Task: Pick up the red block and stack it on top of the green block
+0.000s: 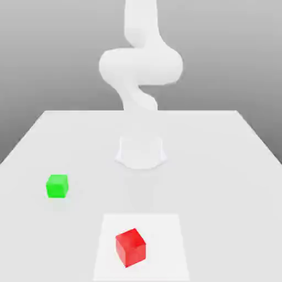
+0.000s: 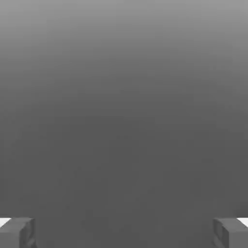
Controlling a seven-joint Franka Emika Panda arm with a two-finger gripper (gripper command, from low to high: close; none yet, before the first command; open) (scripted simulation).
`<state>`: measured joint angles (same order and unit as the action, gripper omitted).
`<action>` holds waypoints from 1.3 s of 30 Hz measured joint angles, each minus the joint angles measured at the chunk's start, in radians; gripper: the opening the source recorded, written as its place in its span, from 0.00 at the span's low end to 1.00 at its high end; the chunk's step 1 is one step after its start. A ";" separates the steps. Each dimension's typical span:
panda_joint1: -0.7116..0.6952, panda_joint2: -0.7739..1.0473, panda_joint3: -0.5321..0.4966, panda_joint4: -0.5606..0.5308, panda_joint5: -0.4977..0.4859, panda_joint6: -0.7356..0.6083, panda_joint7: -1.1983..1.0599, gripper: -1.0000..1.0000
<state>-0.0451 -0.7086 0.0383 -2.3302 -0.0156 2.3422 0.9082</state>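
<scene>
- I am seeing the hand (image 2: 124, 232) gaping wide with its two grey fingertips (image 2: 17, 232) far apart, gripping nothing.
- The small red cube (image 1: 130, 247) is sitting near the white table's (image 1: 231, 182) front edge.
- The small green cube (image 1: 57, 186) is resting well apart, toward the table's left edge in the exterior view.

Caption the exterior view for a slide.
Red block and green block sit apart on the white table.

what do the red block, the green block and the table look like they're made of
Red block: likely smooth matte plastic; flat, even colour, crisp edges, no grain. Green block: the same look, brighter, with no glossy highlight. Table: plain white matte surface, possibly painted or laminate; being a render, the look leaves it open.
</scene>
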 joint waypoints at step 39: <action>-0.187 0.940 0.121 -0.262 -0.091 0.480 0.967 0.00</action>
<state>-0.2321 0.2310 0.1590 -2.5918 -0.1062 2.8224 1.8752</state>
